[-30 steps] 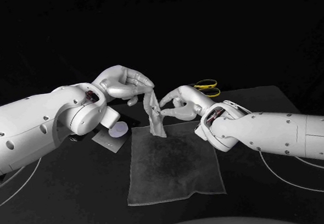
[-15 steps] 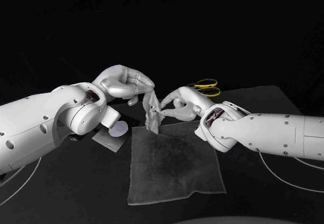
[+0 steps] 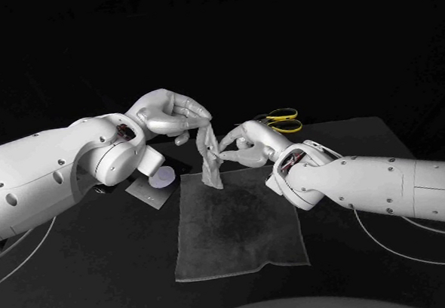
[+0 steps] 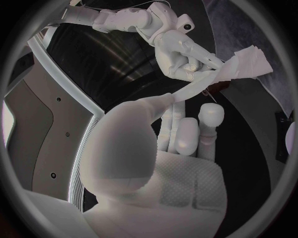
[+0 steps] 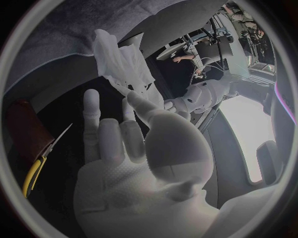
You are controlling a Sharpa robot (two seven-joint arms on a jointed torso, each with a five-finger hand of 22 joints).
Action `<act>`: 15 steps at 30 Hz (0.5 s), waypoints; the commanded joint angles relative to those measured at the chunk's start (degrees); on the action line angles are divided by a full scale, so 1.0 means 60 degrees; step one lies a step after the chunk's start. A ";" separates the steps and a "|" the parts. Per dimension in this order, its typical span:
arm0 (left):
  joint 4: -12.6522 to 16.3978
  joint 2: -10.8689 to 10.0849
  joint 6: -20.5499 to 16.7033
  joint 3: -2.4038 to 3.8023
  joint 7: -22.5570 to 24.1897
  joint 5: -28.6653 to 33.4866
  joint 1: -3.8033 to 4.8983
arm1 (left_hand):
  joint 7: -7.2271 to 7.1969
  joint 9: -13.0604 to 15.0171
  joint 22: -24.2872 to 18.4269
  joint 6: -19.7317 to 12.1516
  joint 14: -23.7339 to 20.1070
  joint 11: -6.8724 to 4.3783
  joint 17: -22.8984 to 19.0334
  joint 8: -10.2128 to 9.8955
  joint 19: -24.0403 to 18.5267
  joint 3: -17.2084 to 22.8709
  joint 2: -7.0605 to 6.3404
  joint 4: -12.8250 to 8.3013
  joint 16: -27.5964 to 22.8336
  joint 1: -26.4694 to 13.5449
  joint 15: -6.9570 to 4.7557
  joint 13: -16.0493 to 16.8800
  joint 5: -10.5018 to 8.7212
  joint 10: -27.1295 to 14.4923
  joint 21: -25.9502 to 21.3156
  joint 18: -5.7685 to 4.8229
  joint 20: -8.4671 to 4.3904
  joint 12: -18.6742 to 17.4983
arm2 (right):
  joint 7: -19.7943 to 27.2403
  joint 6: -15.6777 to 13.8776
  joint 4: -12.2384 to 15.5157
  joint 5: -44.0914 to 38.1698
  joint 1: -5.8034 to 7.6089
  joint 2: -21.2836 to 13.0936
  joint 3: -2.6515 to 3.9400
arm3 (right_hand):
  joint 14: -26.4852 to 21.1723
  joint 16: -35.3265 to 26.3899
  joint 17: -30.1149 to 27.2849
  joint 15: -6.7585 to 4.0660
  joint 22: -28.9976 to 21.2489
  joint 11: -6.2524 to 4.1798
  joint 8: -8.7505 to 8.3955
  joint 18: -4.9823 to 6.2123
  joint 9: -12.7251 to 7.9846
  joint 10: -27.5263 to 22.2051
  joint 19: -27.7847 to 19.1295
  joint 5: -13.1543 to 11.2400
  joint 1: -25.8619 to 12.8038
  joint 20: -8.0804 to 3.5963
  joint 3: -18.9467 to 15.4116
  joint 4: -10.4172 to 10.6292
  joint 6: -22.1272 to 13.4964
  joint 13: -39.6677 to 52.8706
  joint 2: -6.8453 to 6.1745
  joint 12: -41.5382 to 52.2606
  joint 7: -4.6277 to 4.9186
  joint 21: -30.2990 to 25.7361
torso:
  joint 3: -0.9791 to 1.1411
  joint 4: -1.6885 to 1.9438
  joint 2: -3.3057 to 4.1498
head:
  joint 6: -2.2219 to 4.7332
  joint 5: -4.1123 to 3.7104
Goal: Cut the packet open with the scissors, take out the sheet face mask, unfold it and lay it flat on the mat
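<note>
Left hand [image 3: 168,115]: pinching the top of the sheet face mask [image 3: 211,163].
Right hand [image 3: 241,145]: just beside and below the left hand, pinching the mask's side.
Mask: thin, white, crumpled, hanging as a narrow strip; half a second ago it was fanning wider.
Mat [image 3: 237,232]: grey, fuzzy rectangle, lying under both hands.
Scissors [image 3: 282,119]: yellow-handled, lying beyond the right hand.
</note>
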 commanded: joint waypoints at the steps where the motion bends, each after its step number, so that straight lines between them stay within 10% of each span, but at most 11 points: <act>1: 0.0039 0.0002 0.0109 0.0014 0.0068 0.0071 0.0016 | 0.0079 0.1230 0.0010 0.0014 0.0036 0.0009 0.0001 0.0034 0.0061 0.0035 0.0097 -0.0001 0.0060 -0.0002 0.0000 0.0008 0.0066 0.0084 0.0041 -0.0065 -0.0002 -0.0001 | 0.0131 0.0091 -0.0012 0.0114 -0.0004 0.0017 0.0008 | 0.0110 0.0077 0.0112 -0.0016 0.0033 -0.0022 0.0076 0.0117 0.0028 0.0105 -0.0005 -0.0022 0.0000 -0.0050 -0.0006 0.0085 0.0115 0.0231 0.0142 0.0096 -0.0026 0.0069 | -0.0003 -0.0005 -0.0002 | -0.0005 0.0009; 15: 0.0026 -0.0025 0.0075 0.0014 0.0049 0.0083 0.0016 | 0.0078 0.1269 0.0024 0.0013 0.0046 0.0008 0.0003 0.0029 0.0081 0.0060 0.0096 -0.0019 0.0055 -0.0026 -0.0002 0.0013 0.0066 0.0093 0.0056 -0.0069 -0.0005 -0.0007 | 0.0470 -0.0153 0.0012 0.0466 -0.0012 -0.0019 0.0010 | 0.0809 0.0515 0.1375 -0.0322 0.0361 -0.0362 0.0857 0.0123 0.0546 0.0824 0.0188 -0.0020 0.0153 -0.0337 0.0339 0.0147 0.0524 0.1687 0.0778 0.0990 -0.0402 0.0511 | 0.0000 -0.0006 0.0004 | -0.0012 0.0004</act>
